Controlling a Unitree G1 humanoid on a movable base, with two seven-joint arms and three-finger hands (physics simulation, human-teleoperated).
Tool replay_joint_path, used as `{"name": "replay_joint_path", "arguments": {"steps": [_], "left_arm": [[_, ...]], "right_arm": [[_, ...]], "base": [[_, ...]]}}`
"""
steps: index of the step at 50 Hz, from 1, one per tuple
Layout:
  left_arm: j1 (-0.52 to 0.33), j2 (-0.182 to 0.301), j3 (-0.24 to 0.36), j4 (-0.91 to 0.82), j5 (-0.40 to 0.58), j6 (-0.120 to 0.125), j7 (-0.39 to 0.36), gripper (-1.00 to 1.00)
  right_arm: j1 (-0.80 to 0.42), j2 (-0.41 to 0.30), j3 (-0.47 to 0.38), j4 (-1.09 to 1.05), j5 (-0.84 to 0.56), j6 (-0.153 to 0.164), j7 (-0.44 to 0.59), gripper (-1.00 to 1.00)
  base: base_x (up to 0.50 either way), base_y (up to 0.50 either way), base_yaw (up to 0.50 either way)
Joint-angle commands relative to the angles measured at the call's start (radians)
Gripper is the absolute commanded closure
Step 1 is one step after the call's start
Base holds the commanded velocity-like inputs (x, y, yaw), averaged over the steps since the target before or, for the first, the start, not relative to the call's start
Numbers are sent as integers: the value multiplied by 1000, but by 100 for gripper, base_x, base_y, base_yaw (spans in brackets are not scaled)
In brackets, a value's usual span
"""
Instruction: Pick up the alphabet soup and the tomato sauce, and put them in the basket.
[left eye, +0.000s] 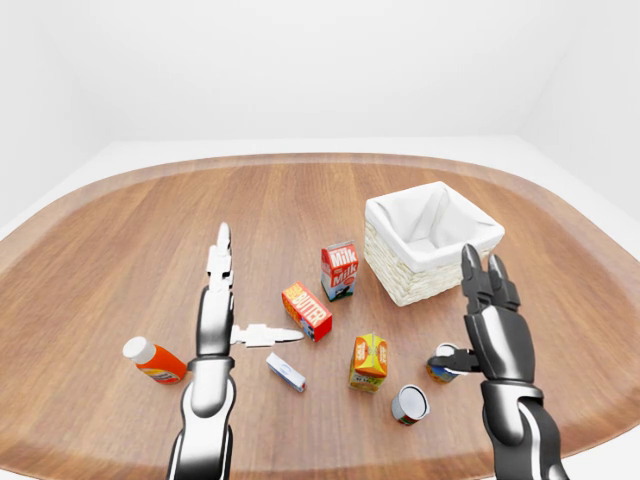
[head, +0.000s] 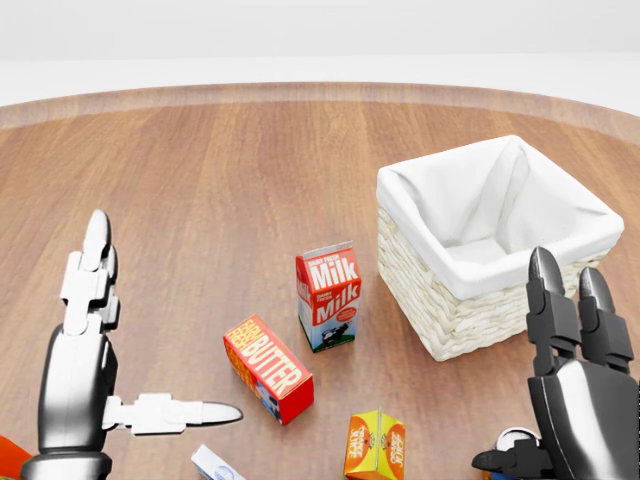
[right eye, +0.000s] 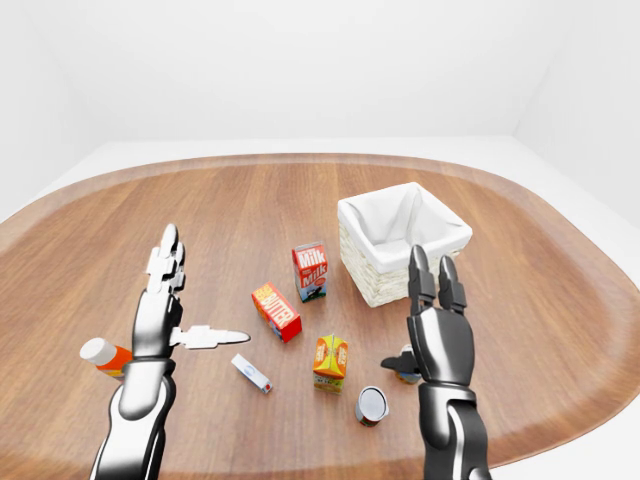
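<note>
Two cans lie at the lower right of the table. One, with a blue and orange label (left eye: 440, 375), stands upright right by my right thumb. The other (left eye: 410, 404) lies on its side with its grey end toward me. Which is the soup and which the sauce I cannot tell. My right hand (left eye: 462, 310) is open, fingers pointing up, thumb stretched left over the upright can's top; touching or not is unclear. The white-lined wicker basket (left eye: 400, 290) stands just above that hand. My left hand (left eye: 255, 290) is open over the table at the left, holding nothing.
A milk carton (left eye: 339, 270), a butter box (left eye: 307, 311), an orange juice carton (left eye: 368, 361), a small white and blue box (left eye: 285, 372) and an orange bottle with a white cap (left eye: 155, 361) lie between and beside my hands. The table's rounded edge runs below the cans.
</note>
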Motion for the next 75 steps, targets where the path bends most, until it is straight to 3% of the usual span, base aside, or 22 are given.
{"name": "replay_joint_path", "arguments": {"steps": [1,32,59,75], "left_arm": [[0,3,0,-10,7,0,-3,-100],[2,3,1,-2,8,0,-3,-100],[1,3,2,-1,6,0,0,-100],[2,3,0,-9,9,0,-3,-100]], "right_arm": [[4,-14,-7,42,-64,0,5,-100],[11,-38,-19,136,-137,0,37,-100],[-13,-79,-16,283,-224,0,-33,-100],[-108,-136,10,508,-206,0,-117,-100]], "base": [[0,0,0],[0,0,0],[0,0,0],[0,0,0]]}}
